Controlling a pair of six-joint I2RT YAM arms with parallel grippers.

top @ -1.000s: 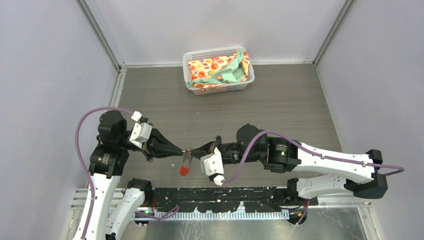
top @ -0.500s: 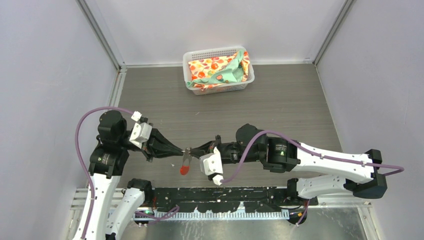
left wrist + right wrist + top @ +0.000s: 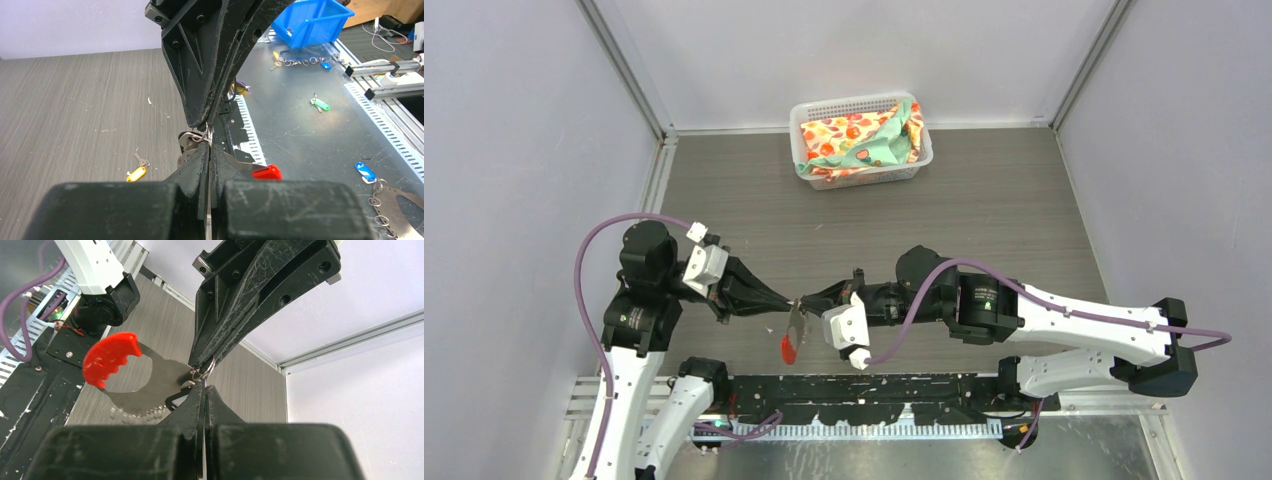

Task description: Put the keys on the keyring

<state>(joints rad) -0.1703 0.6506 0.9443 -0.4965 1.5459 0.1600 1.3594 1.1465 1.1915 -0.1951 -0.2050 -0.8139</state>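
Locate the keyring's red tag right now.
In the top view the red tag hangs left of centre toward the near side, just below where the left fingers and right fingers meet tip to tip.

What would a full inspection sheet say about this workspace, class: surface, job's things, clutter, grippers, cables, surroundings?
Surface: grey wood-grain table.
Job's things: keyring with red tag hangs in the air at the meeting fingertips; yellow key lies on the table; black-headed key not made out.
Clutter: white basket holding patterned cloth, far edge.
Grippers: left gripper and right gripper both shut, tips together at a small silver ring; which one bears the keyring is unclear.
Cables: purple cables arch from both arms.
Surroundings: grey walls; metal bench with blue bin and tagged keys.
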